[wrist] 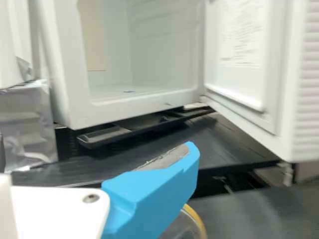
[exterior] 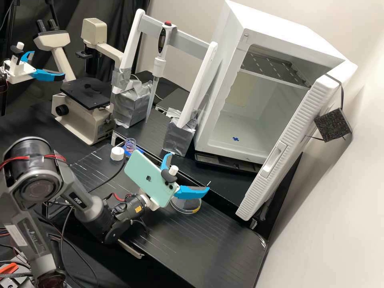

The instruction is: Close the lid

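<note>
The white cabinet (exterior: 224,96) stands at the bench's back right, with its door (exterior: 290,148) swung wide open towards the wall. My gripper (exterior: 188,173) is open in front of the cabinet, to the left of the door and apart from it, nothing between its fingers. In the wrist view my gripper (wrist: 95,149) has one blue finger (wrist: 157,191) in clear sight, while the other is mostly hidden. Beyond it are the cabinet's front edge (wrist: 75,112) and the inner side of the open door (wrist: 241,55).
A clear round dish (exterior: 186,207) with a yellow mark lies below one finger. A white cap (exterior: 117,153) and a small clear container (exterior: 130,145) are near the bench's middle. A pipette (exterior: 159,66) hangs on a white stand, with a microscope (exterior: 84,108) to its left.
</note>
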